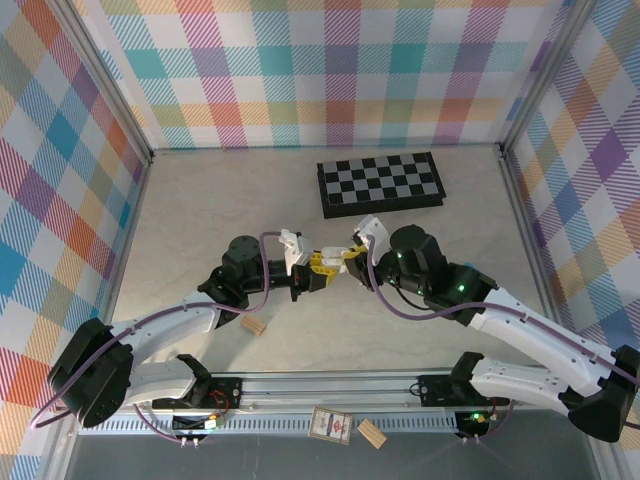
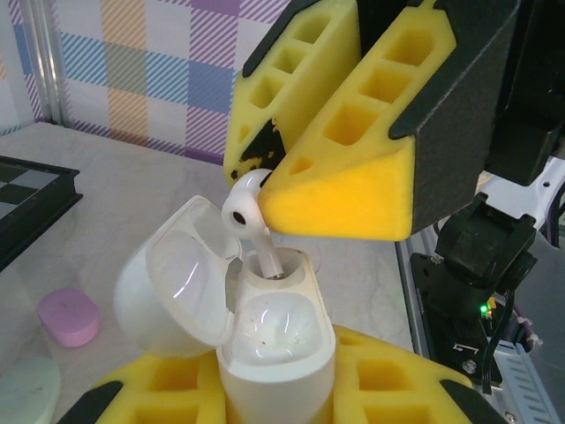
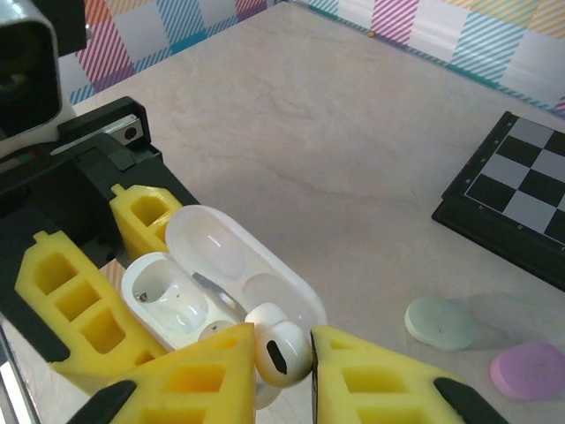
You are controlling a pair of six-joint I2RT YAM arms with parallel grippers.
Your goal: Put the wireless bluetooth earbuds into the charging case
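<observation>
Right jaws: I see them pinching white earbud (image 3: 282,349)
Left jaws: clamped on open charging case (image 2: 275,349)

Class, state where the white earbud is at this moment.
In the right wrist view the white earbud sits low and central, pinched in the right gripper. Its stem points down into the open white charging case, which the left gripper holds.

Earbud (image 2: 247,216) stem inside case (image 2: 278,353) socket

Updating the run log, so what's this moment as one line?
left end effector: shut on case | right end effector: shut on earbud | lid: open | earbud: stem tip at slot, not seated
</observation>
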